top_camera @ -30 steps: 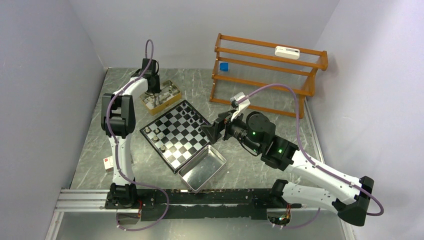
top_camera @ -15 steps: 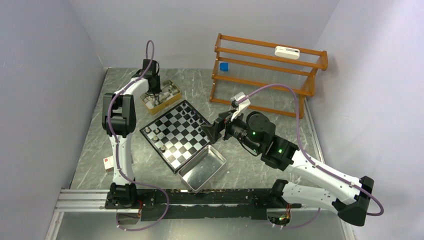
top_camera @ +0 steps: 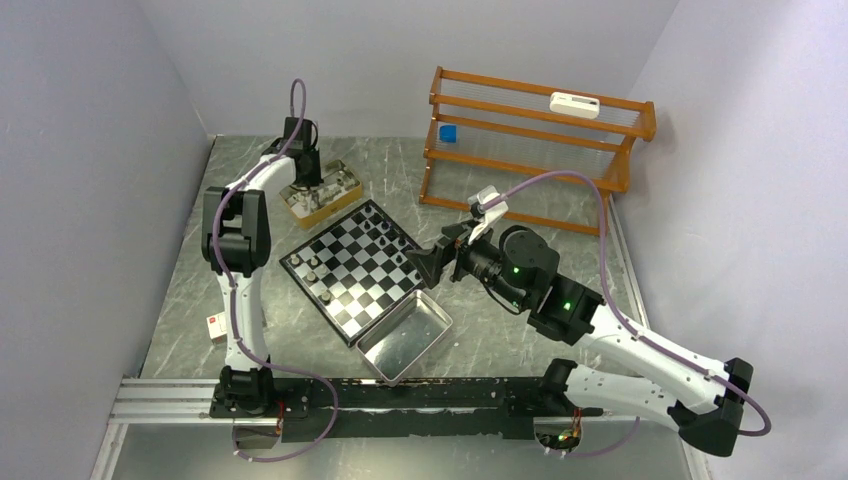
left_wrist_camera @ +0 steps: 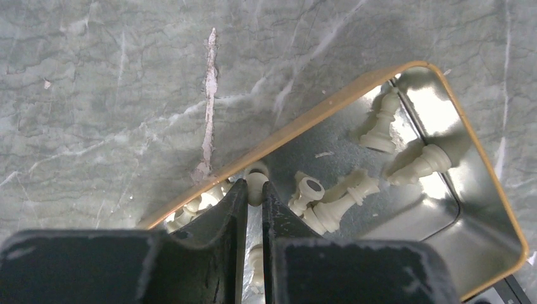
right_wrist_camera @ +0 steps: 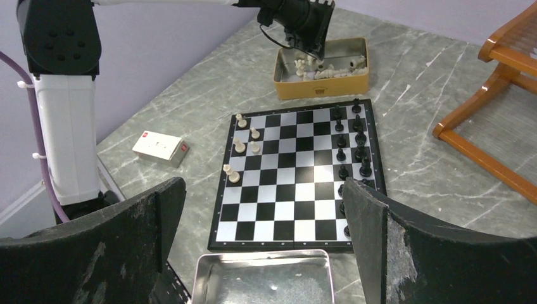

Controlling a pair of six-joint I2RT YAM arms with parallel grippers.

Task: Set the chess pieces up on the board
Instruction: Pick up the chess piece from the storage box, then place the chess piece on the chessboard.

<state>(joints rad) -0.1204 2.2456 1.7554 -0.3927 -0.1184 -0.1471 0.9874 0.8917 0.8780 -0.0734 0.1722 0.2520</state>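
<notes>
The board [top_camera: 355,268] lies at the table's middle; it also shows in the right wrist view [right_wrist_camera: 297,177]. Several black pieces [right_wrist_camera: 354,145] stand along its right side and several cream pieces [right_wrist_camera: 244,145] along its left. My left gripper [left_wrist_camera: 254,196] reaches down into the gold box [left_wrist_camera: 354,95], shut on a cream piece [left_wrist_camera: 256,185] at its fingertips. Other cream pieces [left_wrist_camera: 342,199] lie loose in the box. My right gripper [right_wrist_camera: 266,253] is wide open and empty, hovering at the board's near edge, above the metal tray.
A shiny metal tray [top_camera: 405,335] lies against the board's near corner. A wooden rack [top_camera: 535,150] stands at the back right. A small white and red box [top_camera: 216,325] lies at the left. The gold box [top_camera: 322,195] sits behind the board.
The right arm's elbow and wrist have shifted slightly right; its gripper stays open by the board. The left arm has not visibly moved.
</notes>
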